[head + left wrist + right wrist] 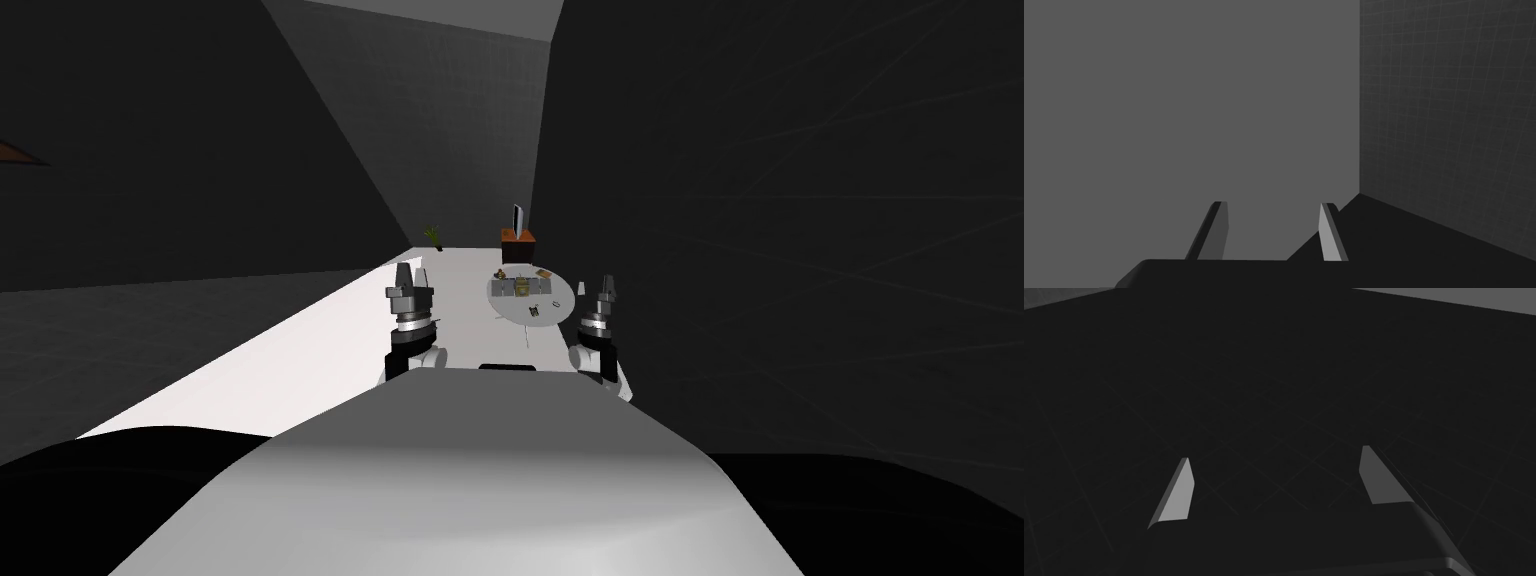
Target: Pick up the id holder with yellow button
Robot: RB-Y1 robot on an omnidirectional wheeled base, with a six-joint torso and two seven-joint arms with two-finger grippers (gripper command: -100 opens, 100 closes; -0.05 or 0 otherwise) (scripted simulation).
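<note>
Left gripper [411, 272] [1274, 206] spread wide and empty, thin grey blade fingers well apart. Right gripper [606, 284] [1275, 454] likewise spread, nothing between the blades. Both raised near the chest, one to each side, well short of the table [510, 305].

Id holder not to be picked out: somewhere among the small things [523, 288] on the round white tabletop, too small to tell apart. Yellow button not made out. Table's near edge between the two grippers, its foot mostly hidden under the top.

Bright white floor [330, 340] running as a narrowing strip from near left to the table, dark walls closing in on both sides. Farther off, brown cabinet [518, 247] with an upright flat screen [517, 218] on it. Small green plant [433, 235] far left.
</note>
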